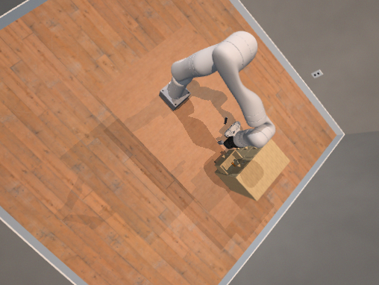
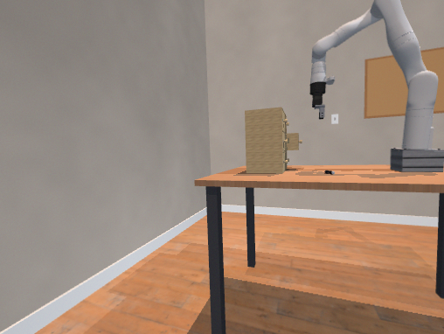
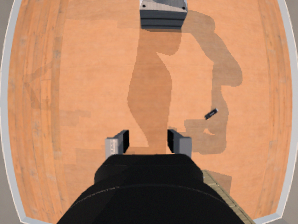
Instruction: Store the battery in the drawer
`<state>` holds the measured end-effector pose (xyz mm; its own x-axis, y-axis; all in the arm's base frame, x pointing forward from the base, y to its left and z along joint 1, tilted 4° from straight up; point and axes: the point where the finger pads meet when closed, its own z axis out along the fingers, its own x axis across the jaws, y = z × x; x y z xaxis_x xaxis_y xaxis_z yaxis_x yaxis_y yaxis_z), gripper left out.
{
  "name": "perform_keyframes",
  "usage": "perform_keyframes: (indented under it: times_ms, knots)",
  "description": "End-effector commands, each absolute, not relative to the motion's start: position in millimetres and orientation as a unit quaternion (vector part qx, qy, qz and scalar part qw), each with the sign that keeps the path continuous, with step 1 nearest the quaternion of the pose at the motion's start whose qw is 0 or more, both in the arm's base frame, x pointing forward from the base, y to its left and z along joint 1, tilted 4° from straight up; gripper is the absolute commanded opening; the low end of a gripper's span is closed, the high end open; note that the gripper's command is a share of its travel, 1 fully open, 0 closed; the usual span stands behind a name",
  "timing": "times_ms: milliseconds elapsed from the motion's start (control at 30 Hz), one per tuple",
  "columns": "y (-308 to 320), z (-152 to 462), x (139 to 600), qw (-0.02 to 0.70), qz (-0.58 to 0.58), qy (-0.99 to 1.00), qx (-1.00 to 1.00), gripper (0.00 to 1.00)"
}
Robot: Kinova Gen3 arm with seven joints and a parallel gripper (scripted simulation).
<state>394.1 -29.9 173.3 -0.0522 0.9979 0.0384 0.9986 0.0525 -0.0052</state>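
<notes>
Currently: open gripper above table, one drawer out, battery on tabletop

Table [image 2: 306,185], wood top on dark legs; bears the arm, the chest and the battery

Arm [image 1: 233,78] [image 2: 406,48], pale, jointed, on a dark base [image 1: 163,97] [image 2: 395,161] [image 3: 161,22]; bent over toward the chest

Chest [image 1: 264,164] [image 2: 265,141] [image 3: 226,196], small, pale wood, upright, with round knobs; the letters on its fronts too small to read

Drawer [image 1: 222,168] [image 2: 293,142], one, jutting from the chest's front at middle height

Gripper [image 1: 221,142] [image 2: 321,112] [image 3: 148,137], pointing down, fingers wide apart, nothing between them; higher than the chest's top

Battery [image 1: 225,121] [image 2: 329,172] [image 3: 211,114], small, dark, lying on the tabletop in front of the chest, well below the gripper, untouched by it
</notes>
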Motion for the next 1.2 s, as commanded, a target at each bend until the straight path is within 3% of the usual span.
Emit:
perform_keyframes:
  times_ms: [0, 1167]
  knots:
    - [-29.1, 172.9, 396.1, 0.019, -0.009, -0.726, -0.688, 1.0]
    - [-29.2, 174.7, 396.1, 0.031, 0.003, -0.726, -0.687, 1.0]
